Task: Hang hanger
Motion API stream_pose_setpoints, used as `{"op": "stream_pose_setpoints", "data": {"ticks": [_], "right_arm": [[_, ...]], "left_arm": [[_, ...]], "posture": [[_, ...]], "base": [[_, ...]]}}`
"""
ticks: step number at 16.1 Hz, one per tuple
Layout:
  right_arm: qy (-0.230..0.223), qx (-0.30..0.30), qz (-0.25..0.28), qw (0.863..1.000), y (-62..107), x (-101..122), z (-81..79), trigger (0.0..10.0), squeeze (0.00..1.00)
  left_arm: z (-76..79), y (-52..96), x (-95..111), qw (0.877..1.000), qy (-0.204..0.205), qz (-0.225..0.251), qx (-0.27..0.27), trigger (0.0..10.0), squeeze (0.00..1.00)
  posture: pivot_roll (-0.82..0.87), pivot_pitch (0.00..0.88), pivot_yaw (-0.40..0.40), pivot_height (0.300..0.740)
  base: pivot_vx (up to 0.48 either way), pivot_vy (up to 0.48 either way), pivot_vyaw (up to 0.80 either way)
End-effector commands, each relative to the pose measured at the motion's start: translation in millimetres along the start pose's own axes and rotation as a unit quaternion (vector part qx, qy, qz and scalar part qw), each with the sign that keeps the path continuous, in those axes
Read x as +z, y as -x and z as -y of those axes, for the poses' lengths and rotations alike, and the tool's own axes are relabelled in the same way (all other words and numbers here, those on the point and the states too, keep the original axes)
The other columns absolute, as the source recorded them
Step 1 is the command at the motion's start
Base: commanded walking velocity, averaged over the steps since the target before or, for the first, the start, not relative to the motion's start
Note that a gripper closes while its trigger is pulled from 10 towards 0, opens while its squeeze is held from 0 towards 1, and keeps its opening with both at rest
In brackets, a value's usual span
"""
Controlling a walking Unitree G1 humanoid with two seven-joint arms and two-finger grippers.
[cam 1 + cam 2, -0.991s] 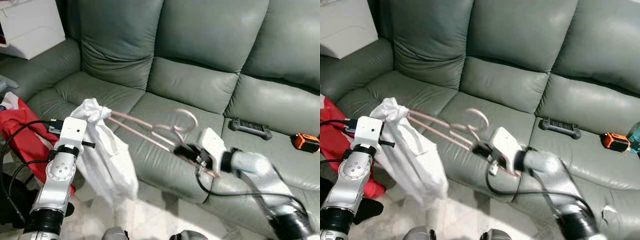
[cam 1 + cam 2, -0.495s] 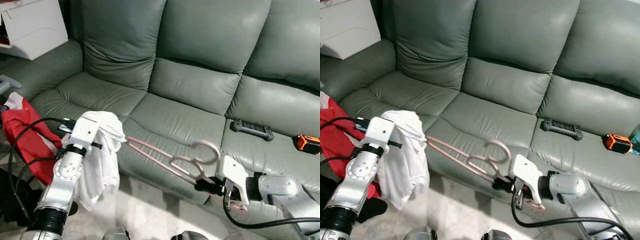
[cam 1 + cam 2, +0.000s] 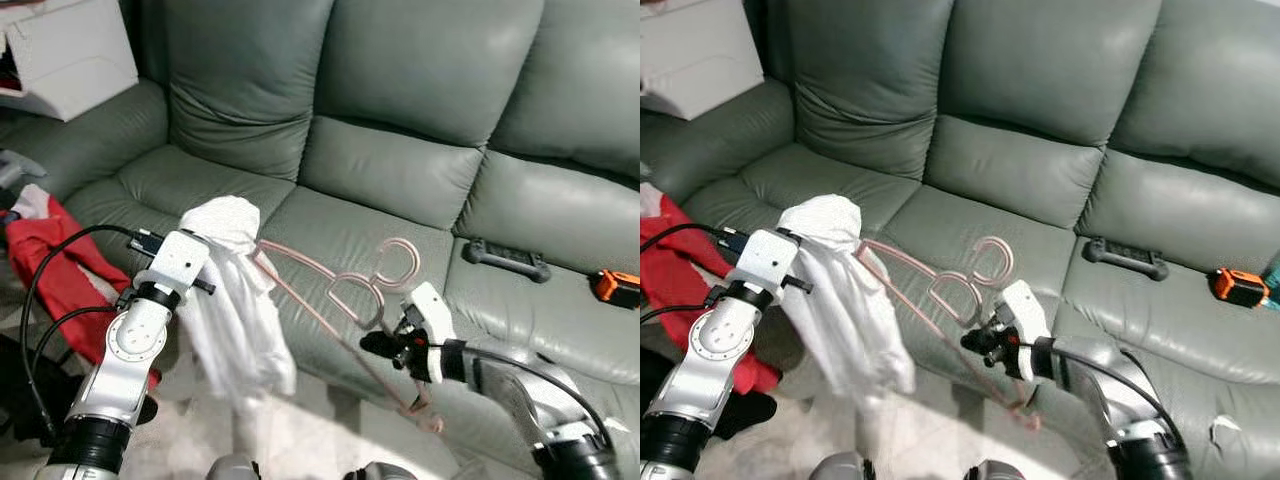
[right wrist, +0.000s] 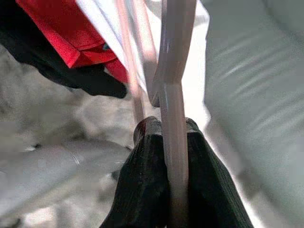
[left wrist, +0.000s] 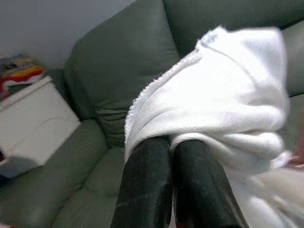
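A pink hanger is held in the air in front of the sofa, its hook pointing up. My right gripper is shut on the hanger's right shoulder; the right wrist view has both black fingers pinching the pink bar. A white garment hangs from the hanger's left end. My left gripper is shut on the bunched top of this garment, at the hanger's left tip.
A green leather sofa spans the view. On its right seat lie a black controller and an orange device. A red cloth lies at the left, and a white cabinet stands at the upper left.
My right gripper has gone down and turned, so the hanger now stands more upright. The left gripper rose slightly, and the white garment now hangs down longer.
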State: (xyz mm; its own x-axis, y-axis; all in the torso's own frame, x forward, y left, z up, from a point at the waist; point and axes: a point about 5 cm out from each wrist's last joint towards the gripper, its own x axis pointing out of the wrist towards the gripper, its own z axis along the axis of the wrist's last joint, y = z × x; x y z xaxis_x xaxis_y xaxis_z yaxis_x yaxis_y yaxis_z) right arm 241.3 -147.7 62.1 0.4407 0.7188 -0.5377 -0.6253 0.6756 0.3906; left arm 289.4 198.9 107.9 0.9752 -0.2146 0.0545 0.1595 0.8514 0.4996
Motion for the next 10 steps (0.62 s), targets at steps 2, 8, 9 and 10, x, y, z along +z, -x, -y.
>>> {"op": "stream_pose_setpoints", "data": {"ticks": [2, 8, 9, 10], "right_arm": [[-0.037, -0.003, -0.017, 0.999, -8.4, -0.3, -2.0, 10.0, 0.00], [0.154, 0.103, -0.132, 0.974, 9.8, -11.0, -12.4, 10.0, 0.00], [0.168, 0.111, -0.132, 0.971, 15.7, -5.0, -8.6, 10.0, 0.00], [0.180, 0.111, -0.136, 0.968, 19.7, -3.8, -5.5, 10.0, 0.00]], "left_arm": [[6.5, -3.0, 26.4, 0.997, -0.002, 0.069, -0.046, 0.0, 0.00], [22.6, 4.2, 19.3, 0.992, -0.019, 0.053, -0.112, 0.0, 0.00], [21.3, 5.2, 16.0, 0.993, -0.022, 0.045, -0.109, 0.0, 0.00], [20.4, 5.2, 15.4, 0.993, -0.024, 0.044, -0.107, 0.0, 0.00]], "posture": [[-0.06, 0.000, 0.011, 0.740], [-0.05, 0.000, 0.010, 0.740], [-0.05, 0.000, 0.010, 0.740], [-0.05, 0.000, 0.011, 0.740]], "base": [[0.000, 0.000, 0.00], [0.000, 0.000, 0.00], [0.000, 0.000, 0.00], [0.000, 0.000, 0.00]]}}
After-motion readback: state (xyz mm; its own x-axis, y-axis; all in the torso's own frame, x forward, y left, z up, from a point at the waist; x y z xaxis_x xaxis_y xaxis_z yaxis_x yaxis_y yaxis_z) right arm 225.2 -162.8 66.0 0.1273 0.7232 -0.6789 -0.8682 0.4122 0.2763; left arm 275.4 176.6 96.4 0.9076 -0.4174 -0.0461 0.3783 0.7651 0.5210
